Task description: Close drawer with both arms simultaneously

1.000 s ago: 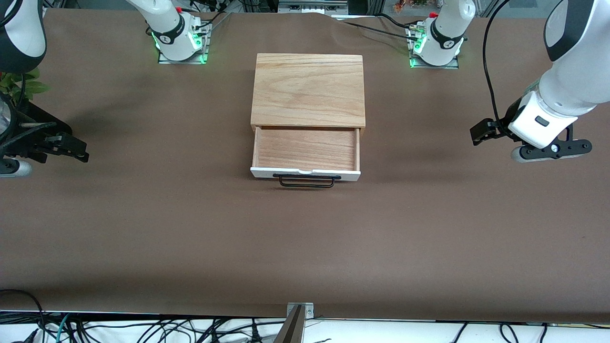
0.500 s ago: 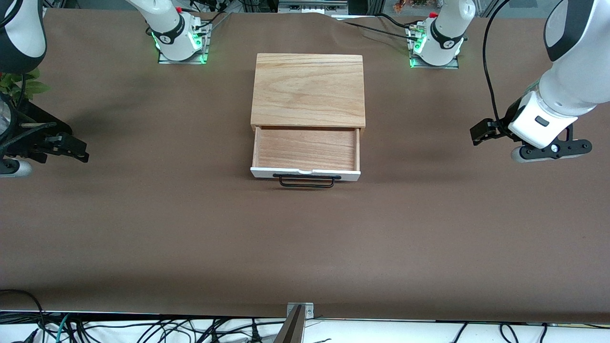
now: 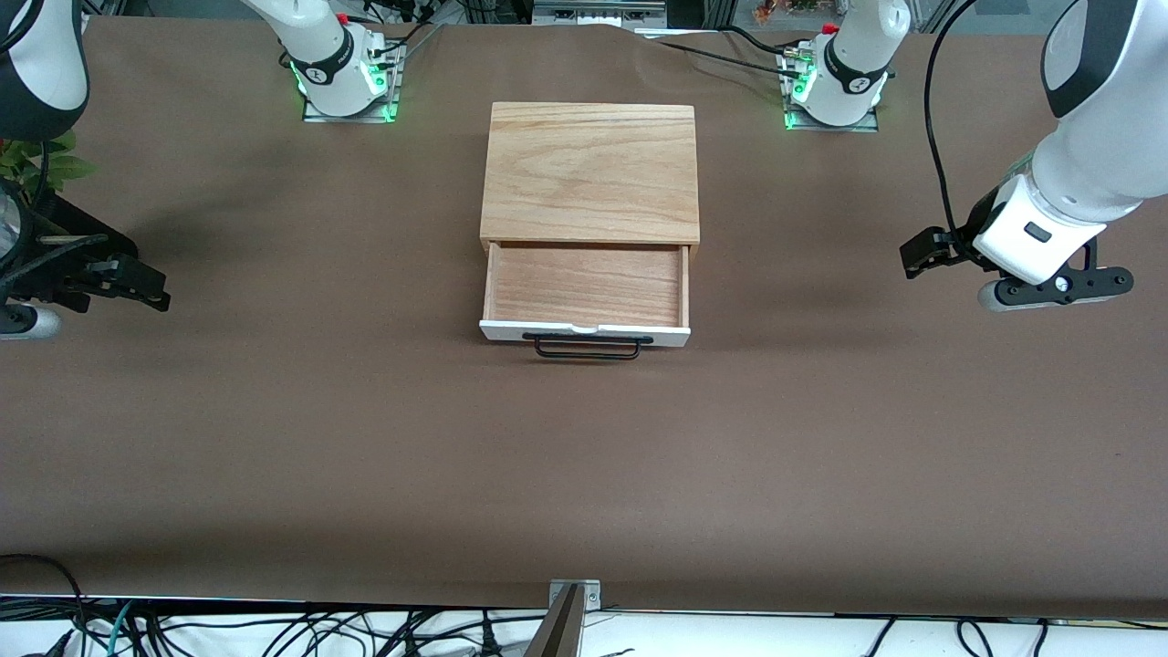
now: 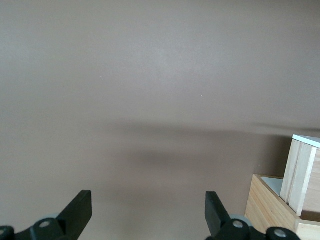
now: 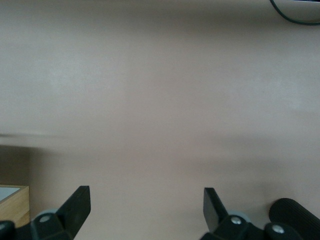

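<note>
The drawer (image 3: 586, 285) stands pulled out of its light-wood box casing (image 3: 591, 173) at the table's middle; it is empty, with its white front panel (image 3: 511, 331) and black wire handle (image 3: 586, 348) facing the front camera. My left gripper (image 3: 920, 253) hangs open and empty above the table toward the left arm's end, well apart from the drawer. In the left wrist view my left gripper (image 4: 148, 205) is open over bare table, with a corner of the drawer unit (image 4: 299, 175) at the edge. My right gripper (image 3: 146, 286) is open and empty toward the right arm's end. In its wrist view my right gripper (image 5: 146, 206) is open.
The table is covered in brown cloth (image 3: 584, 456). The arm bases (image 3: 347, 82) (image 3: 832, 89) with green lights stand beside the casing's back end. A green plant (image 3: 41, 160) sits at the right arm's end. Cables (image 3: 274, 630) run below the table's front edge.
</note>
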Robot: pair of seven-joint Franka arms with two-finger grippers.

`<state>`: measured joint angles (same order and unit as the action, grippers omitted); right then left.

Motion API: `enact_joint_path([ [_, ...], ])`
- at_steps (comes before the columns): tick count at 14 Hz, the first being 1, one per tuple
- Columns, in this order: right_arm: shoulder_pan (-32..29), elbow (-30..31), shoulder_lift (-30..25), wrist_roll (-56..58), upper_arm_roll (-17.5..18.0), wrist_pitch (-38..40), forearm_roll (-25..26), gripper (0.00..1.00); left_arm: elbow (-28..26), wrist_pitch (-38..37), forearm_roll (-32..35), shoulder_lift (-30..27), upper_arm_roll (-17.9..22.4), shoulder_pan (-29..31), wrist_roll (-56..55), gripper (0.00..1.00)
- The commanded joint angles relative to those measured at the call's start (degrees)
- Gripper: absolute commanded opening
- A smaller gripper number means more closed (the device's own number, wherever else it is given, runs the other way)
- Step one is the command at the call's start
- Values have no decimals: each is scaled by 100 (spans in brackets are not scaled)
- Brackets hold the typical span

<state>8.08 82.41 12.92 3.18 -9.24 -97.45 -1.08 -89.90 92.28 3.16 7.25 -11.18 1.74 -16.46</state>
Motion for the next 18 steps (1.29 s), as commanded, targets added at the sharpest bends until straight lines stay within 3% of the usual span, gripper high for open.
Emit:
enact_joint_path([
  [1, -9, 47, -53, 16, 10, 15, 73, 100, 148, -123, -35, 57, -16, 19, 108, 100],
  [9, 9, 47, 69, -46, 28, -20, -32, 100, 166, -105, -96, 84, -34, -51, 81, 100],
  [11, 140, 56, 157, -89, 37, -230, -435, 100, 175, -105, -105, 110, -34, -69, 55, 100],
  [15, 377, 56, 578, -99, 37, -476, -963, 100, 481, -70, -271, 443, -121, -78, 46, 100],
  [18, 667, 56, 939, -107, 45, -818, -999, 100, 772, 288, -457, 1057, -227, -296, 37, 100],
])
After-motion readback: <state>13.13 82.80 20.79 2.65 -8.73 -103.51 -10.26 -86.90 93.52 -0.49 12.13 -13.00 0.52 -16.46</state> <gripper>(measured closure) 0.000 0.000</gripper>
